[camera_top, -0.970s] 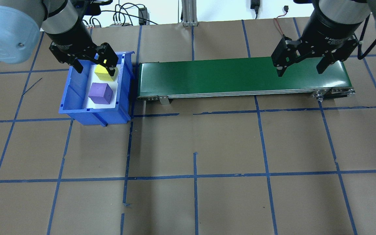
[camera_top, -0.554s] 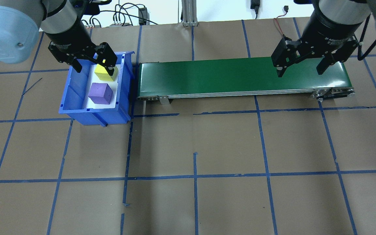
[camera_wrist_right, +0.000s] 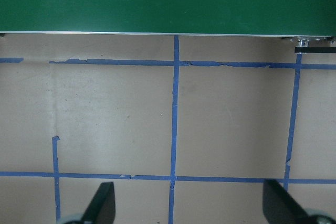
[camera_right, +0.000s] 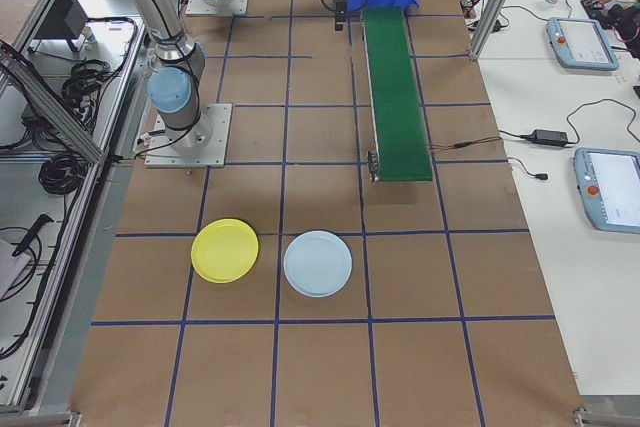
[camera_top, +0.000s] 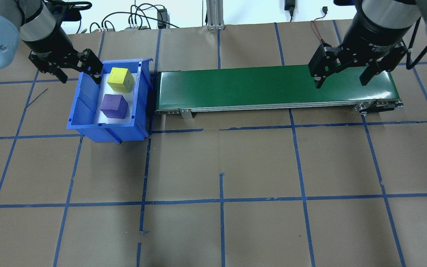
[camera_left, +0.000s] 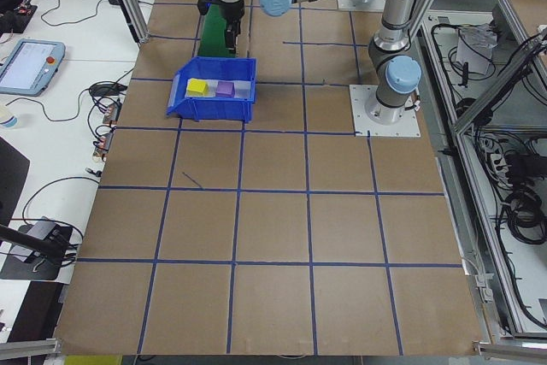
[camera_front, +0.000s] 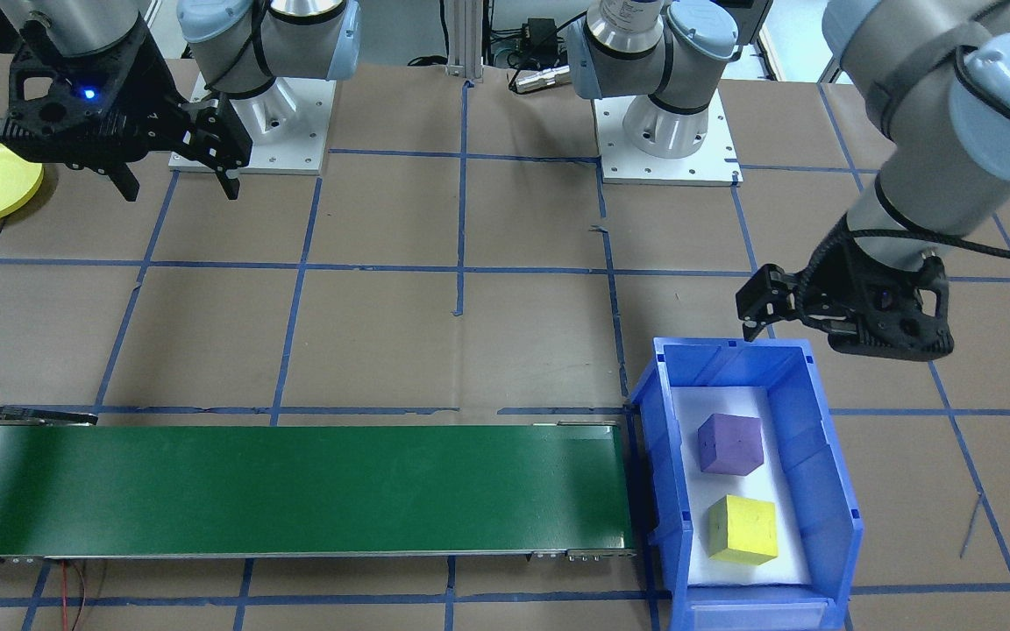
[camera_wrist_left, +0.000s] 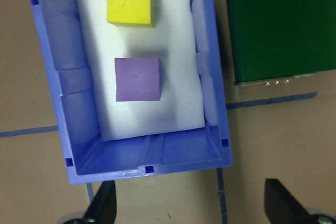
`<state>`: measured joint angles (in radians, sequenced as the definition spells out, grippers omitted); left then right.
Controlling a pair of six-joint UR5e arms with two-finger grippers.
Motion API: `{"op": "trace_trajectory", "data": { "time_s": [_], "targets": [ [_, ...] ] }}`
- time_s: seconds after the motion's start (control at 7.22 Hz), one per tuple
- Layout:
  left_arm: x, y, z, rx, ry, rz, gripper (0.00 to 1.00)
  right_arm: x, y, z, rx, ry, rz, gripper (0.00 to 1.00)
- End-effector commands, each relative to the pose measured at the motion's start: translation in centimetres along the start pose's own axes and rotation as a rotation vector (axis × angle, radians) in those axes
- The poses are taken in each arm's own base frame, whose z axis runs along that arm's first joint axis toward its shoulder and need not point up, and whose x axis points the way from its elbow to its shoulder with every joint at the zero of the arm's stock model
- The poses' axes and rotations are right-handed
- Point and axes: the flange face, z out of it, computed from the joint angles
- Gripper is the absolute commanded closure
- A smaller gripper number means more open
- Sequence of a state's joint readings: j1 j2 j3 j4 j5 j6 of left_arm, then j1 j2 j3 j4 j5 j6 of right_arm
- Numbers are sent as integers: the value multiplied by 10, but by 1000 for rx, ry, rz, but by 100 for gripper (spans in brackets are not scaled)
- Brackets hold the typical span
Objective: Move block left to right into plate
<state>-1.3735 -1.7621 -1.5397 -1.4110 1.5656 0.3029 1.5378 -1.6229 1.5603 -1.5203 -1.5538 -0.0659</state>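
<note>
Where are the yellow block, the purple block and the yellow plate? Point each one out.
yellow block (camera_top: 120, 78), overhead exterior view, on its top face.
purple block (camera_top: 113, 104), overhead exterior view, on its top face.
yellow plate (camera_right: 225, 250), exterior right view, at the plate's centre.

Yellow blk (camera_top: 121, 79), purple blk (camera_top: 114, 106) in bin (camera_top: 83, 111).

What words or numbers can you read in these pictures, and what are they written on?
"2F Adaptive": small white print on the black body of the right gripper, partly readable in the overhead view; the rest of that line is too small to read.
Screens on the tablets at the table's side: too small and blurred to read.
Yellow block, purple block, blue bin, green belt, plates: no writing shows.
</note>
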Motion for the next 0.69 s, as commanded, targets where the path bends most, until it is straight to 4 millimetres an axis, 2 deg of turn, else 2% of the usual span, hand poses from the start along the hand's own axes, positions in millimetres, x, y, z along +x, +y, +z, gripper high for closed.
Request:
{"op": "trace_trajectory", "data": {
  "time_s": [0.0, 0.14, 0.28, 0.55],
  "targets": [
    [-28, -18, 46, -26, 15, 26, 0, 0, 0, 0, 1, -7, 1, 0],
    [-31, -28, 73, -6, 10, 28, 0, -1, 0, 0, 2, -9, -1, 0],
    [-31, -26, 96, -23, 16, 26, 0, 0, 0, 0, 2, -7, 1, 0],
    [-19, -27, 105, -38, 23, 38, 0, -1, 0, 1, 2, -9, -1, 0]
  ]
}}
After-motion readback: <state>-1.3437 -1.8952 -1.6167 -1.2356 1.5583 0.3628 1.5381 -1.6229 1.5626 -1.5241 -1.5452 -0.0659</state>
